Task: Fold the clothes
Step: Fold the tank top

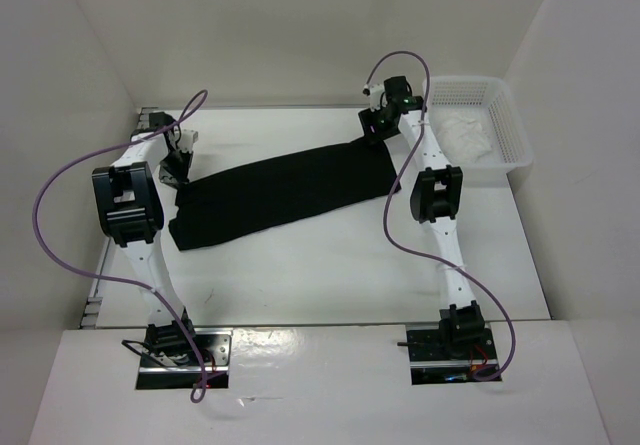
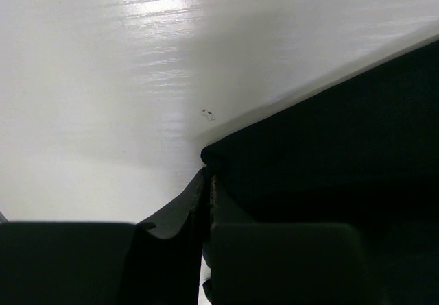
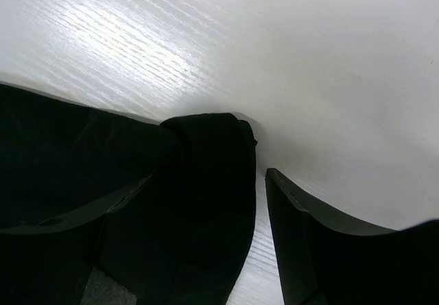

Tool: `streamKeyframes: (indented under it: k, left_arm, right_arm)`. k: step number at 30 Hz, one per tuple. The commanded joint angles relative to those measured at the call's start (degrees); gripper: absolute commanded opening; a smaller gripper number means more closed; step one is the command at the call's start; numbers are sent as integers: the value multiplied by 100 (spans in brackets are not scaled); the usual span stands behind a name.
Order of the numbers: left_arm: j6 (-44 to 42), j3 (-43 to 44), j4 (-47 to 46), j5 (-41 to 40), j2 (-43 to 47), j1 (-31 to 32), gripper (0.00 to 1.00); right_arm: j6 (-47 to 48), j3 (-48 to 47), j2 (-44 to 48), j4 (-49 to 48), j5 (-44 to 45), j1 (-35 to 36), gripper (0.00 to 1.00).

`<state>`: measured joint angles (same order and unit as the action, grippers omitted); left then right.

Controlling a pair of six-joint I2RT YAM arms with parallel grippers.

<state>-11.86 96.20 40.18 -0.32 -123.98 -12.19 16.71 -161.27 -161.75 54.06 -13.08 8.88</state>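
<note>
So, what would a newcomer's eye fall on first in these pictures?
The black T-shirt, a long band slantwise across the white table, with the left hand pinching its left end and the right hand open at its far right corner. Then the white mesh basket at the far right, holding white fabric.

the white table (image 1: pixel 330 275) bears the black t-shirt (image 1: pixel 280 193) and a mesh basket (image 1: pixel 516 133).

Black T-shirt (image 1: pixel 285 190) lies flat, folded into a long slanting band
</note>
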Motion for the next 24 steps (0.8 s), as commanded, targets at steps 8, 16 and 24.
streamKeyframes:
  k: [8,16,24]
  left_arm:
    - [-45,-146,262,-74,190,-56,6]
    - [-45,-146,315,-74,190,-56,6]
    - [-45,-93,367,-74,190,-56,6]
  right_arm:
    - [-142,-414,-93,-177,-98,96,67]
    - [-247,-467,-146,-282,-98,149,67]
    - [-247,-642,-339,-335,-98,201,60]
